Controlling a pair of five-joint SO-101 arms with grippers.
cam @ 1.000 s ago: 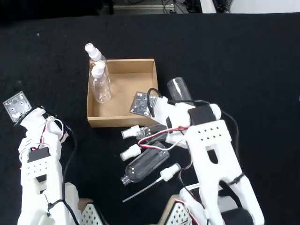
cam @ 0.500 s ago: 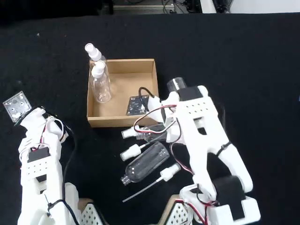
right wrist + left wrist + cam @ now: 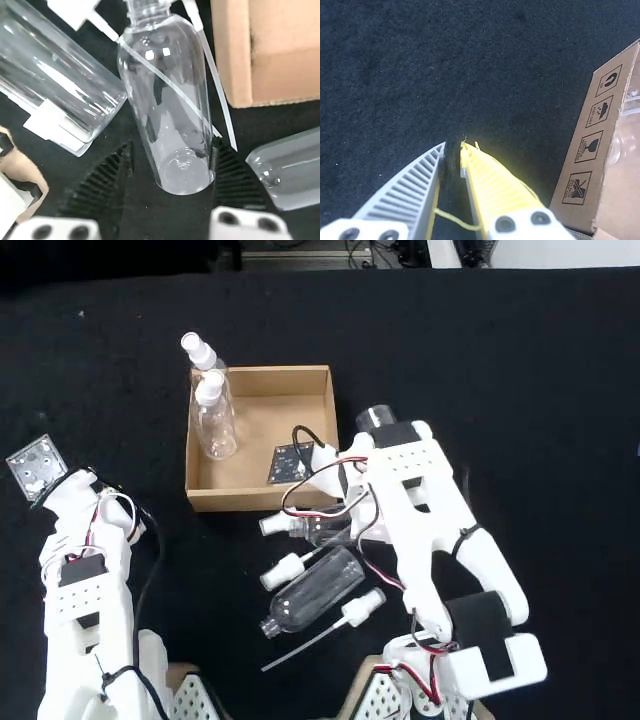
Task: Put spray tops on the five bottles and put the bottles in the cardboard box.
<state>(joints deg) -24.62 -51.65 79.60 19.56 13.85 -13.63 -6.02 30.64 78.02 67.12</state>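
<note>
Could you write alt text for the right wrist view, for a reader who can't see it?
An open black ribbed hand straddles a clear plastic bottle lying on black cloth. A brown cardboard box and two more clear bottles lie close by.

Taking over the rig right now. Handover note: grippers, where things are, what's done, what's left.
Left gripper: shut, empty, over the table beside the cardboard box.
Right gripper: open, fingers either side of the lying bottle, spray tubes under and beside it, in front of the box.
Done: a topped bottle stands in the box. The second topped bottle is at its far left corner; inside or outside, I cannot tell.
Left: box those. The two uncapped bottles and the bottle beside the box, no top visible, need tops: the three loose spray tops.
</note>
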